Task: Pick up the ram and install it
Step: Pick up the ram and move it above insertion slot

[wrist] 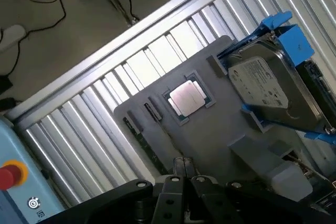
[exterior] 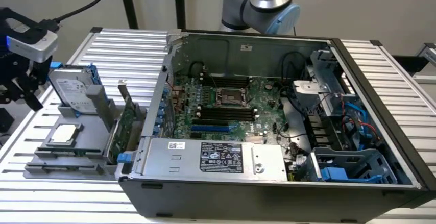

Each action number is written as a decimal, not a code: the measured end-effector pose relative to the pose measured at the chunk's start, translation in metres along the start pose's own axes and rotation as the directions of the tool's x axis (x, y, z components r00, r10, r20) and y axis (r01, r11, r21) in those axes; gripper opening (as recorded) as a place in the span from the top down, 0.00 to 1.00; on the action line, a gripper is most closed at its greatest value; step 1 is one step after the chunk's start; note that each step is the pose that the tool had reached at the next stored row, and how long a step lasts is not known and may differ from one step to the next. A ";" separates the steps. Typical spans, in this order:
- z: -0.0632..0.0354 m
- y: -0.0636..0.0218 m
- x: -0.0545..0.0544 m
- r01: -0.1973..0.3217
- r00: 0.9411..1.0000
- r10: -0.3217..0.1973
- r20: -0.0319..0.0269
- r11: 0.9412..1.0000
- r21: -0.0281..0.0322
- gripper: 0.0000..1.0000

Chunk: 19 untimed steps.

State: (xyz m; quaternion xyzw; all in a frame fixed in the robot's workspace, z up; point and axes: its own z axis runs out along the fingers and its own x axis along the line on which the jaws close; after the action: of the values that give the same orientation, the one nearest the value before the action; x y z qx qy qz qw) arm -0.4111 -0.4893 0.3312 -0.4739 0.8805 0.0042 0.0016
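Wrist view: end effector (wrist: 184, 162) narrow, empty, near ram (wrist: 143, 142) in grey tray (wrist: 226, 116), beside processor (wrist: 187, 98).

Exterior view: raised, off arm, looks obliquely down into open computer case (exterior: 286, 196) on slatted table (exterior: 122, 50); mid-range, parts tray (exterior: 38, 170) at exterior view's left. Wrist view: looks steeply down past gripper (wrist: 184, 163), closer. Shared: tray (wrist: 231, 124), hard drive (exterior: 68, 86) (wrist: 268, 85), processor (exterior: 63, 133) (wrist: 186, 97), table slats.

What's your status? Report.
Gripper above parts holder, by the ram. Ram in holder slot, not lifted. Motherboard memory slots bare; nothing seen in the way.
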 end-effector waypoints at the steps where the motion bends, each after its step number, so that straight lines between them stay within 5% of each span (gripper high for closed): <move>1: 0.0005 0.0000 0.000 0.018 1.000 -0.018 -0.001 1.000 -0.002 1.00; 8: 0.0042 0.0000 0.000 0.145 0.989 -0.145 -0.009 0.989 -0.015 1.00; 13: 0.0072 0.0000 0.000 0.233 0.972 -0.233 -0.014 0.972 -0.027 1.00; 19: 0.0128 -0.0007 0.001 0.309 0.951 -0.310 -0.015 0.951 -0.029 1.00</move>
State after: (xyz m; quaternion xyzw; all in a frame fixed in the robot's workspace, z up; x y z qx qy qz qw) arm -0.4111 -0.4904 0.3184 -0.6061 0.7952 0.0111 -0.0125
